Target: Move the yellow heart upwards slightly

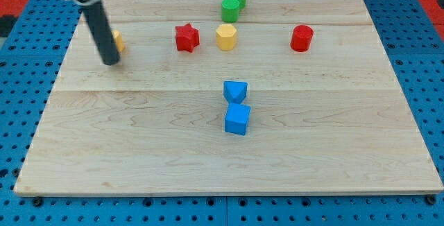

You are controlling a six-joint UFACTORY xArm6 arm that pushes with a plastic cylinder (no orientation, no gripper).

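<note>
Camera view: my tip (111,62) sits just below-left of yellow block (118,41), mostly hidden behind rod, shape unclear.

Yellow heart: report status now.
My tip at yellow heart, just below it, mostly hiding it. Nothing above it on the board.

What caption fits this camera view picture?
My tip beside the half-hidden yellow heart, with red, yellow, green and blue blocks scattered across the wooden board.
</note>
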